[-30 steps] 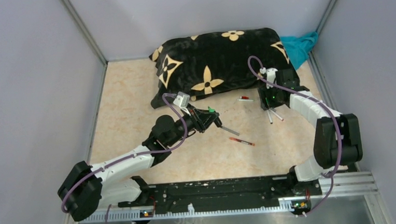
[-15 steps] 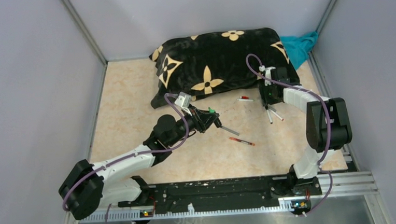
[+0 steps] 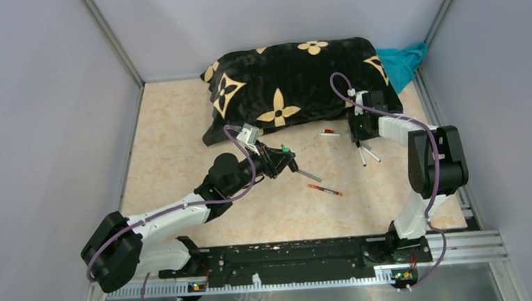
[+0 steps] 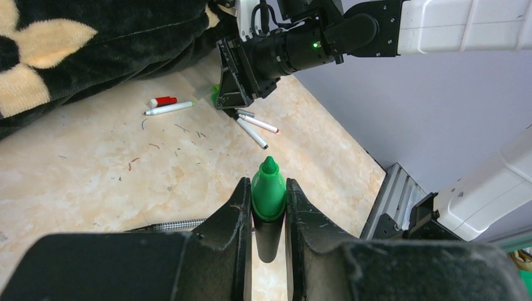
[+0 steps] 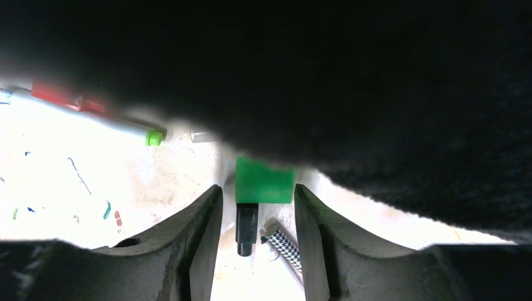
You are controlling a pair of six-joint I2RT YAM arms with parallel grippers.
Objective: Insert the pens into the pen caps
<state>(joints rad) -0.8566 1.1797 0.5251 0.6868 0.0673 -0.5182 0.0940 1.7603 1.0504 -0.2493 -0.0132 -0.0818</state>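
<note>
Nearest me, the left tool (image 4: pixel 268 185) is pressed together on the black marker (image 4: pixel 268 235). The marker's green cone end pokes out past the fingertips, held up off the table (image 3: pixel 179 149). Just under that tool a checked pen (image 4: pixel 170 224) lies flat on the table, and a little to the right of it lies a red pen (image 3: pixel 324 189), apart from the rest.

Farther back on the right, the right tool (image 5: pixel 258 187) reaches down at the table in front of the pillow (image 3: pixel 294 79). Its fingers are spread, with a green cap (image 5: pixel 266 175) between the tips. I see a gap on one side, and I cannot tell whether the other finger touches it. A short black piece (image 5: pixel 247 229) sits just in front of the cap, between the fingers. The white pens (image 4: pixel 252 133) lie close under this tool, and a red-capped white pen (image 4: pixel 166 105) lies to its left. At the far right corner sits a teal cloth (image 3: pixel 403 64).
</note>
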